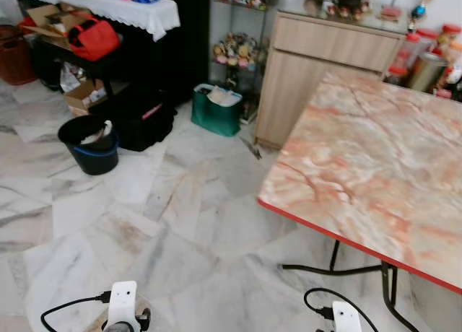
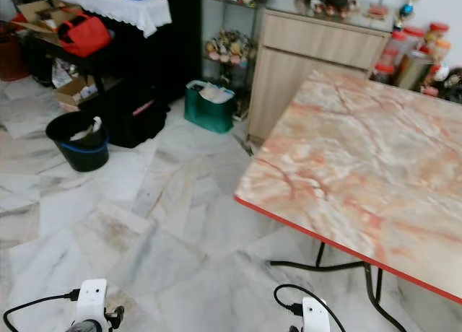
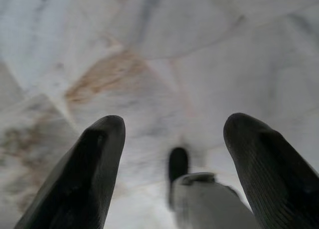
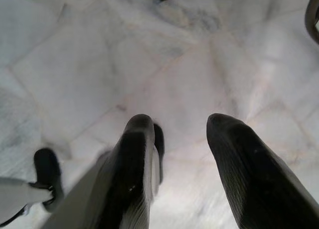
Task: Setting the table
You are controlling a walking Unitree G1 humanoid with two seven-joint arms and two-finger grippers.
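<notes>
- We see a white marble floor (image 1: 166,224) with grey veins and a brownish stain.
- On our right stands a table (image 1: 375,166) with a pink marbled top, a red edge and black metal legs.
- Behind it is a light wooden cabinet (image 1: 317,65), with ornaments on top and jars beside it.
- Further left, a black bucket (image 1: 89,144) and a green bag (image 1: 216,110) sit on the floor.
- A white lace-edged cloth (image 1: 108,7) covers a dark piece of furniture.
</notes>
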